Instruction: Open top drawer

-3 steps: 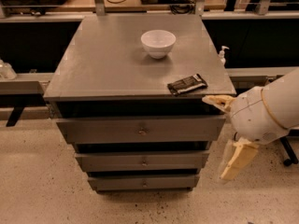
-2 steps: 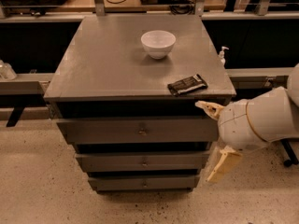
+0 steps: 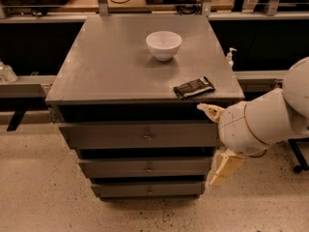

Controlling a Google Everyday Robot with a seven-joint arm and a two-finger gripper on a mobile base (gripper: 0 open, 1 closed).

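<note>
The top drawer [image 3: 106, 135] is the uppermost and tallest of three grey drawer fronts under the grey cabinet top [image 3: 106, 66]. It is shut, with a small metal knob [image 3: 147, 136] at its centre. My gripper [image 3: 217, 140] is open, its two tan fingers spread one above the other. The upper fingertip [image 3: 210, 111] is by the drawer's top right corner. The lower fingertip [image 3: 223, 169] is by the right end of the bottom drawer. The gripper is to the right of the knob and holds nothing.
A white bowl [image 3: 163, 45] and a dark snack packet [image 3: 193, 87] lie on the cabinet top, the packet near the front right edge. A small pump bottle [image 3: 231, 57] stands behind the right side. A bottom drawer [image 3: 145, 189] sits just above the speckled floor.
My gripper and arm have moved left, from beside the cabinet to over the right end of the drawer fronts. The drawers have not moved.
</note>
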